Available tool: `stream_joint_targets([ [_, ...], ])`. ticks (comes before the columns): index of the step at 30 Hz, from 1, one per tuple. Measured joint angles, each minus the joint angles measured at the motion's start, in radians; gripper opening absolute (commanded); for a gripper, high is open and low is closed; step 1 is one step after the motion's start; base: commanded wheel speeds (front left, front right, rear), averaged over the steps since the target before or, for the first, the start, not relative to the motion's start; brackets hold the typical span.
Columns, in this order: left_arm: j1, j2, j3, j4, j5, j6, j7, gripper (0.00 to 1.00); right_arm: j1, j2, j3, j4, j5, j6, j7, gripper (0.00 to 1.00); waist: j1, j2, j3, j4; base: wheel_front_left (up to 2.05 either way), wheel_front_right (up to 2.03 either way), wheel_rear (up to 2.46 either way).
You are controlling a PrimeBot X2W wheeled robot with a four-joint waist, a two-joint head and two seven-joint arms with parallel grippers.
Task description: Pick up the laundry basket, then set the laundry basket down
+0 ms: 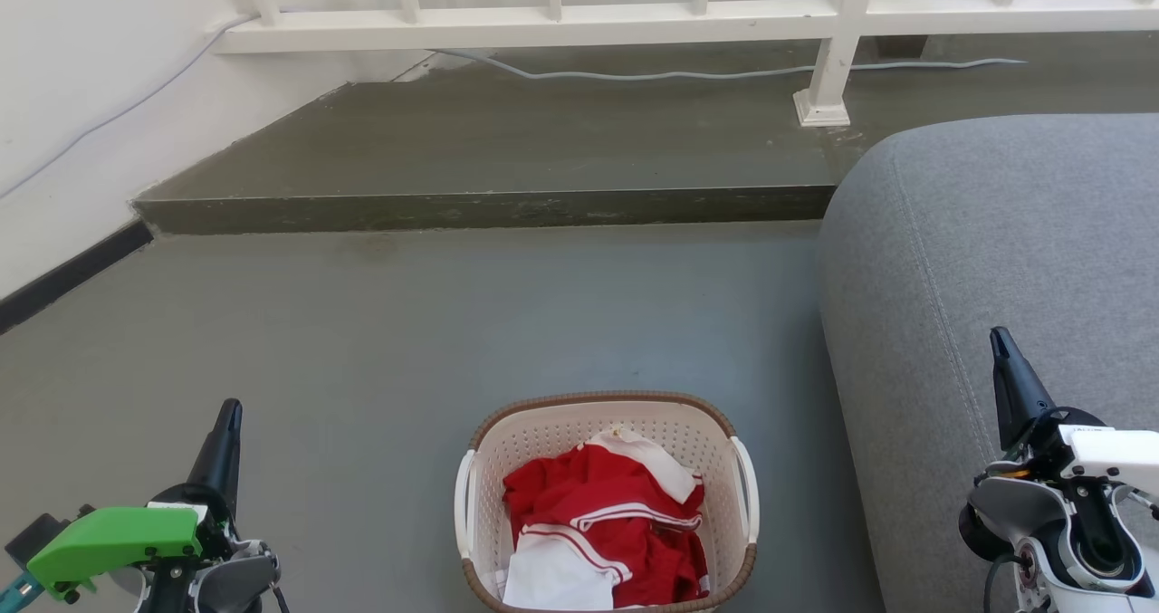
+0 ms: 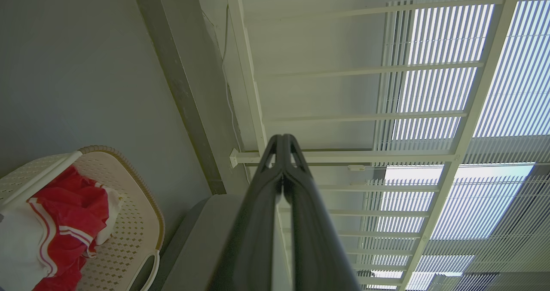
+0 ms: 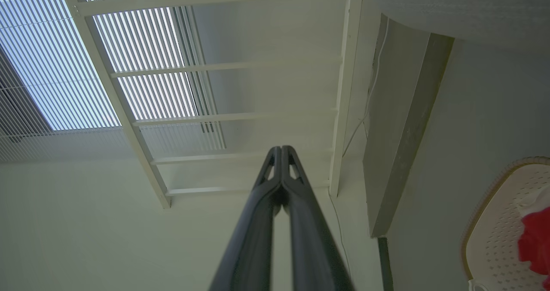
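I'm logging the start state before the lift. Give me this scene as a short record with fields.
basket: laundry basket upright on the floor, not held
contents: red and white clothes
left gripper: shut, empty, left of the basket, apart from it
right gripper: shut, empty, right of the basket, seen against the grey sofa
background: raised step, white railing
task stage: pick-up not yet begun
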Motion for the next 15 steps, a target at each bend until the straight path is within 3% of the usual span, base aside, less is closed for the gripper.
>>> stream_joint_targets([
  [15, 0.0, 0.0, 0.0, 0.0, 0.0, 0.0, 0.0, 0.0, 0.0, 0.0, 0.0, 0.0, 0.0, 0.0, 0.0, 0.0, 0.0, 0.0, 0.0, 0.0, 0.0, 0.0, 0.0],
])
